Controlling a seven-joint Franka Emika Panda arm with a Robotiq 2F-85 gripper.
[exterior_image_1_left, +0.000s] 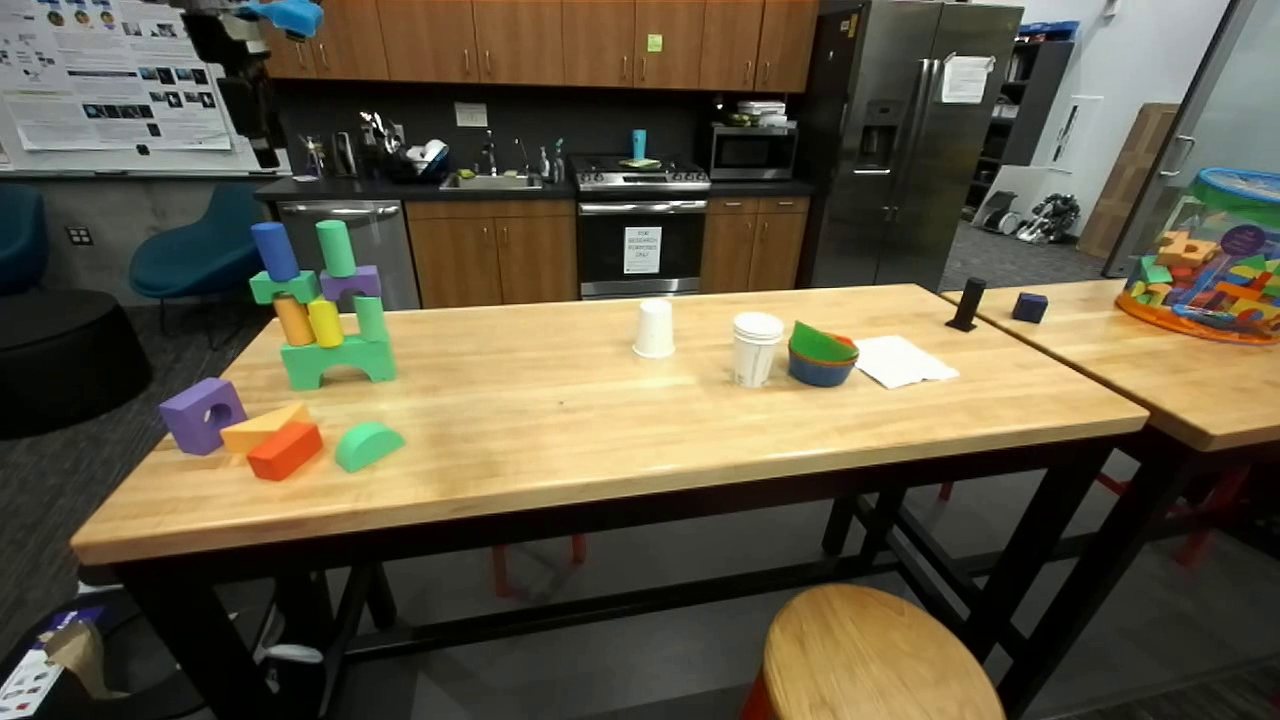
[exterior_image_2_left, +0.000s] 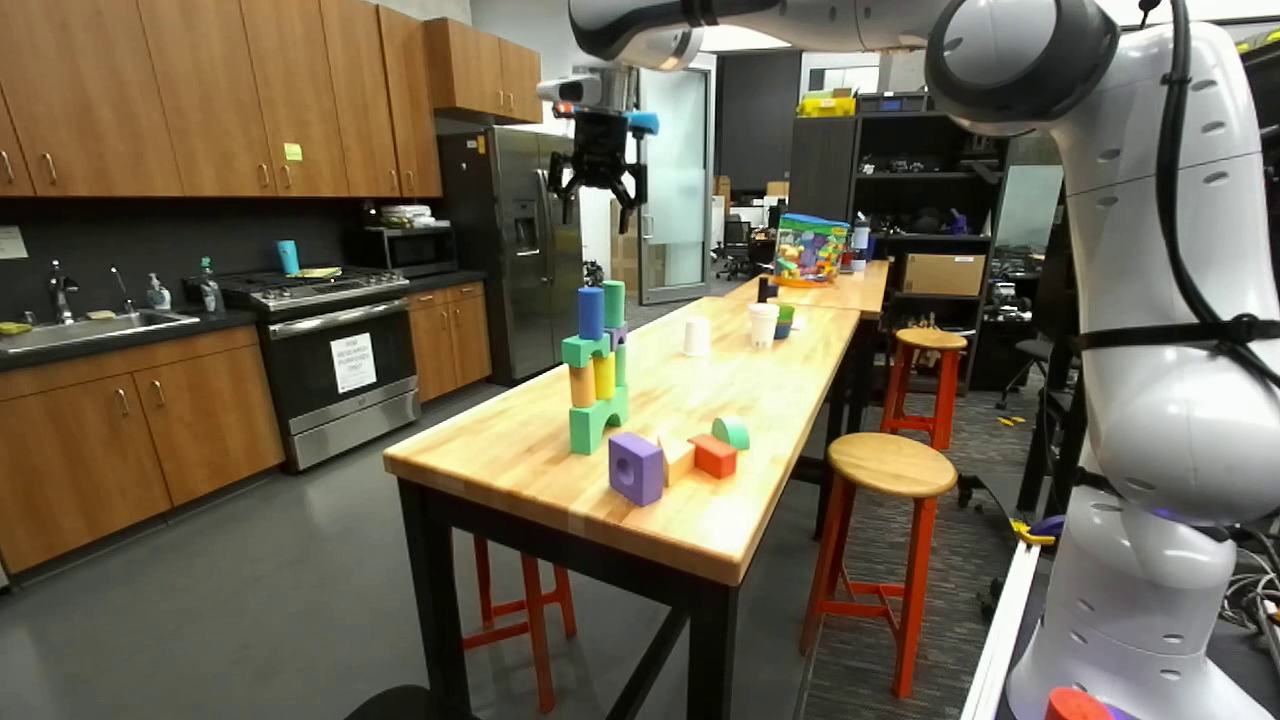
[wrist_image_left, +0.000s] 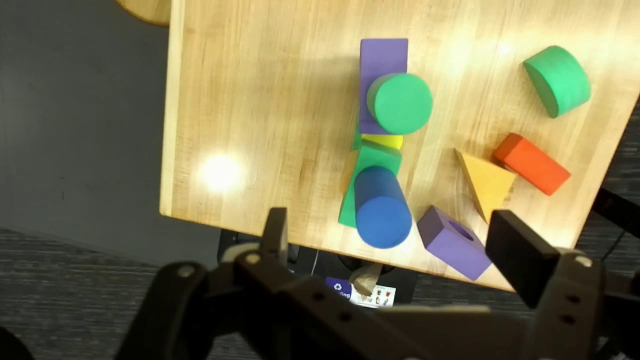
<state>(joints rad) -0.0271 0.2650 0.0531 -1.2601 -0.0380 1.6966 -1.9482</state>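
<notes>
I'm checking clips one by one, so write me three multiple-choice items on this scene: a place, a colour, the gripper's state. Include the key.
1. Where is the blue cylinder?
A) in a cup
B) on the tower
C) on a stool

2. What colour is the half-round block?
A) red
B) blue
C) green

3. How is the gripper?
A) open, empty
B) shut
C) holding a cup

1 B: it sits at the tower's top in both exterior views.
2 C: it looks green in all three views.
3 A: its jaws stand apart in an exterior view, nothing between them.
</notes>
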